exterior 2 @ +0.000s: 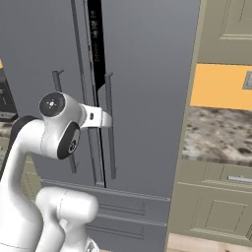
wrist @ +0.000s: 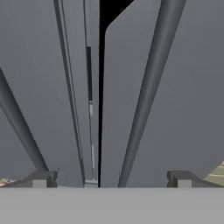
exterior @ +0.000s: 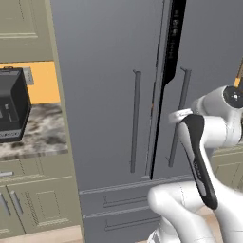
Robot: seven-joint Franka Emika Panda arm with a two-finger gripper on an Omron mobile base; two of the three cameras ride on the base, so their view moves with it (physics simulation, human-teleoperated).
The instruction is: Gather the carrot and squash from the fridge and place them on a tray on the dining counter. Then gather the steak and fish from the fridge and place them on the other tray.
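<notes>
While the fridge (exterior: 109, 95) stands closed, a toaster (exterior: 12, 104) sits on the marble bench (exterior: 42, 130) to its left, with cabinets (exterior: 33, 204) below. Left door (exterior: 104, 85) is flush; its handle (exterior: 135, 121) runs vertically. Right door (exterior: 209, 52) is shut, with a dark strip (exterior: 166, 57) along the centre seam. The arm (exterior: 204, 156) reaches toward the right handle (exterior: 180, 114). Fingers (wrist: 111, 181) stand wide apart, holding nothing, straddling the right handle (wrist: 146, 100) near the seam. Carrot, squash, steak and fish cannot be seen behind the doors.
</notes>
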